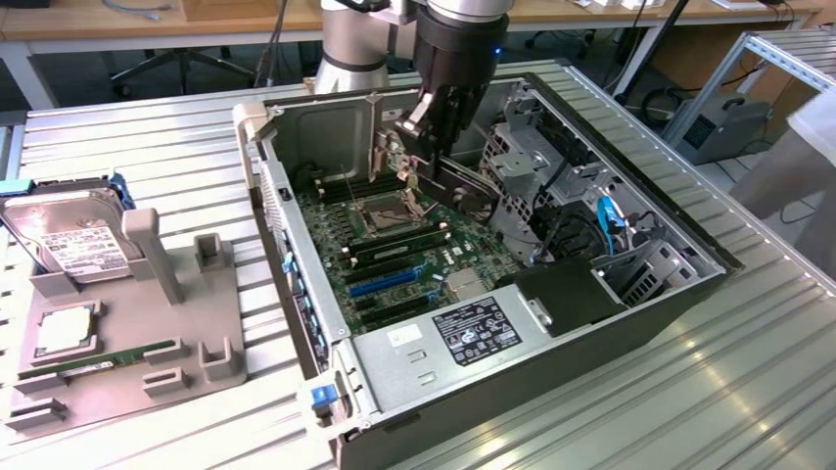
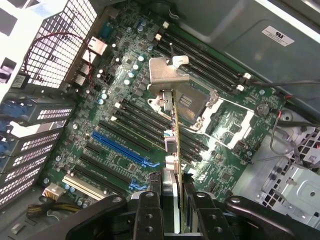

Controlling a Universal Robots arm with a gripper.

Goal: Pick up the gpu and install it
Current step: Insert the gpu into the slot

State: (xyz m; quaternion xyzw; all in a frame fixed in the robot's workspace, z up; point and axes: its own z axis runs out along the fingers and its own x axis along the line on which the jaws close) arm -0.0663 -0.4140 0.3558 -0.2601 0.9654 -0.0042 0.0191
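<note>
My gripper (image 1: 421, 137) hangs inside the open computer case (image 1: 294, 284), above the motherboard (image 1: 392, 250). It is shut on the gpu (image 1: 460, 186), a thin black card that hangs below the fingers. In the wrist view the gpu (image 2: 175, 135) is edge-on between my gripper (image 2: 175, 202) fingers, and its silvery end bracket (image 2: 167, 75) points away from the camera. The card hovers over the motherboard (image 2: 120, 100), above the processor socket (image 2: 192, 102) and the black slots. A blue slot (image 2: 125, 150) lies off to one side, clear of the card.
Towards the exterior view's left, a grey fixture (image 1: 170, 352) holds a hard drive (image 1: 72, 245), a green memory stick (image 1: 98, 362) and a processor (image 1: 63, 331). In the case, the power supply (image 1: 451, 338) sits at the near end and drive cages with cables (image 1: 549, 196) on the right.
</note>
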